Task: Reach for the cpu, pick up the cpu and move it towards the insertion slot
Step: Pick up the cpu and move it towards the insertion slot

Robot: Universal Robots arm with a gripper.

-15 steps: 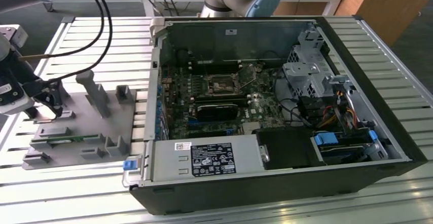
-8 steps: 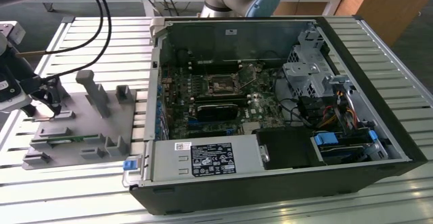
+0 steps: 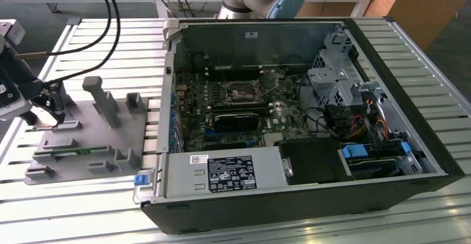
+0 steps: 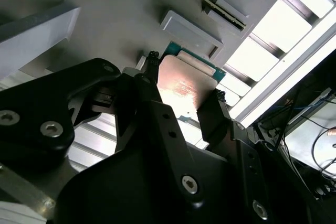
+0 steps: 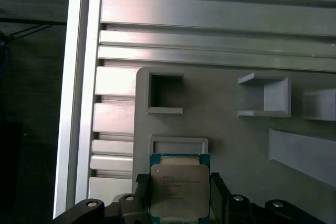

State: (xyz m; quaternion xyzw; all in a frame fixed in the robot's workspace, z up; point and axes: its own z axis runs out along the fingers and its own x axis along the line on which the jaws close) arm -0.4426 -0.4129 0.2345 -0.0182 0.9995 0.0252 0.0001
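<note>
The cpu [image 5: 178, 188], a square chip with a silvery top and a green edge, sits between my gripper's [image 5: 179, 195] two black fingers [image 5: 140, 188] in both wrist views. The fingers press against its two opposite sides, so the gripper [image 4: 185, 83] is shut on the cpu [image 4: 184, 80], just above the grey plastic fixture [image 5: 236, 145]. In the exterior view the gripper [image 3: 54, 117] hangs over the fixture's [image 3: 88, 139] end at the exterior view's left. The insertion slot [image 3: 239, 93] lies on the motherboard inside the open computer case [image 3: 294, 117], well toward the exterior view's right of the gripper.
The fixture carries upright grey posts [image 3: 103, 100] and a thin green memory strip [image 3: 87, 150]. A slatted aluminium table [image 3: 96, 200] holds everything. A power supply [image 3: 224, 173], a drive cage [image 3: 335, 81] and cables crowd the case. Black cables [image 3: 110, 12] hang above the fixture.
</note>
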